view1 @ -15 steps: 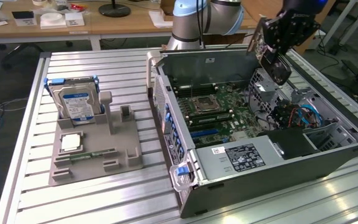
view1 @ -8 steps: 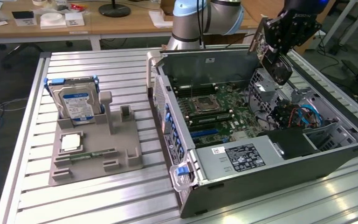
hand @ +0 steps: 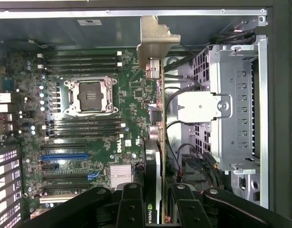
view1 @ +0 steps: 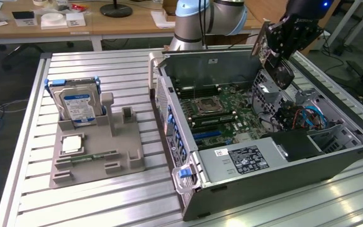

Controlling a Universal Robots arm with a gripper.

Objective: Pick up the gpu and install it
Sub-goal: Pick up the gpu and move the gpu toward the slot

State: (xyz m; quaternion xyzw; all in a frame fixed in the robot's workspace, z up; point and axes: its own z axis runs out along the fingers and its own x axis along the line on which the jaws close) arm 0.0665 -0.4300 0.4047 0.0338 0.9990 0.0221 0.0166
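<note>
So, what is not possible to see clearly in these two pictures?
- Wrist view: the gpu stands edge-on, so its broad faces are hidden.
- Wrist view: the pincer is cut off by the picture's edge, so its fingers show only in part.
- Exterior view: the print on the power supply label is too small to read.

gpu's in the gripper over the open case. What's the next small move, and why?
Probably a short sideways shift toward the exterior view's left, with no descent yet. The gripper is shut on the gpu, which hangs above the drive cage side of the motherboard. The blue slot sits further across the board, so lowering here would likely miss it.
</note>
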